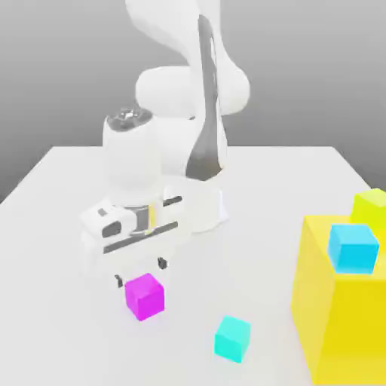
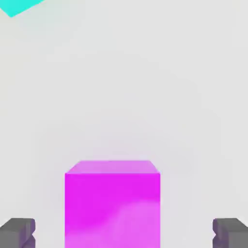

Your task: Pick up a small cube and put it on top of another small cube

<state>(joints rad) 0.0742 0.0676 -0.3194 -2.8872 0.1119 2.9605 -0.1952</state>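
Observation:
The small magenta cube (image 1: 145, 295) rests on the white table, near the front. My gripper (image 1: 140, 272) hangs just above and slightly behind it, open, with its dark fingertips (image 1: 162, 263) wide apart and nothing held. In the hand view the magenta cube (image 2: 112, 203) lies between the two grey fingertips (image 2: 17, 232), apart from both. A turquoise cube (image 1: 232, 338) lies on the table toward the exterior view's right of the magenta one; its corner (image 2: 19, 6) shows in the hand view. A sky-blue cube (image 1: 353, 247) sits on the yellow block.
A large yellow block (image 1: 343, 317) stands at the exterior view's right, with a small yellow-green cube (image 1: 371, 206) behind the sky-blue one. The arm's white base (image 1: 200, 207) stands behind my gripper at the table's middle.

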